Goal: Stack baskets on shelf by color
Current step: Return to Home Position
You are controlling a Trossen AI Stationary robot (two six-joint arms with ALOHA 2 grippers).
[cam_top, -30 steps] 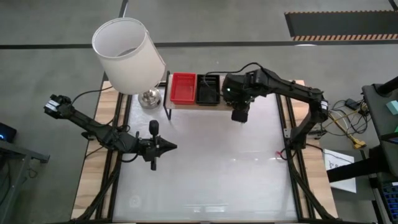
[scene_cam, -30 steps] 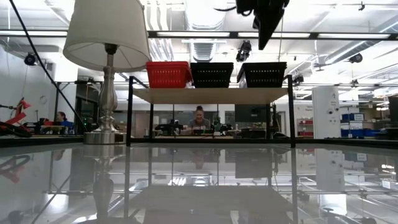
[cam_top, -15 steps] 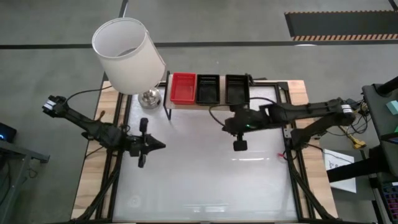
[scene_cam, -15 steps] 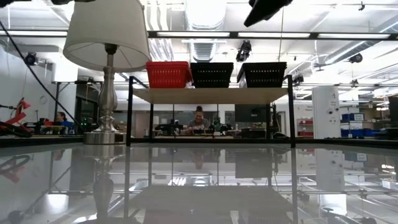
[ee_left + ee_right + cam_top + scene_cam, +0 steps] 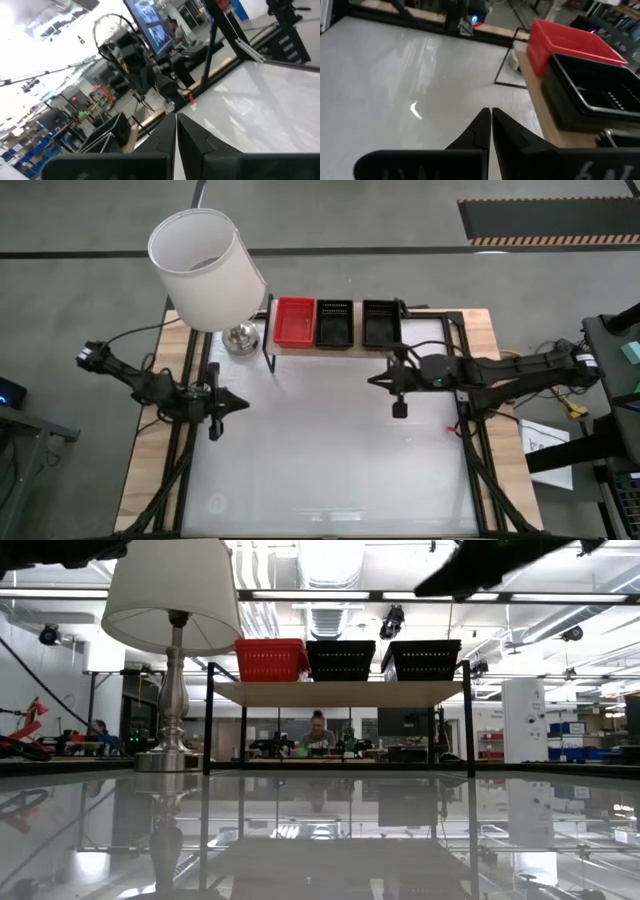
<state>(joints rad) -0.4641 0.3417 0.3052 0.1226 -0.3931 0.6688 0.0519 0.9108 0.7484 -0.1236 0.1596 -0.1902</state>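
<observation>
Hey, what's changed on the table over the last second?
The right gripper pulled back from above the right end of the shelf to over the table, shut and empty. The left gripper slid back toward the table's left edge, also shut. Nothing was picked up or let go. The red basket, the black baskets and the lamp stayed put.

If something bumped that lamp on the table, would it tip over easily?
Probably somewhat: the lamp carries a wide shade high on a thin stem. Its metal foot looks heavy, so a light nudge likely only rocks it.
</observation>
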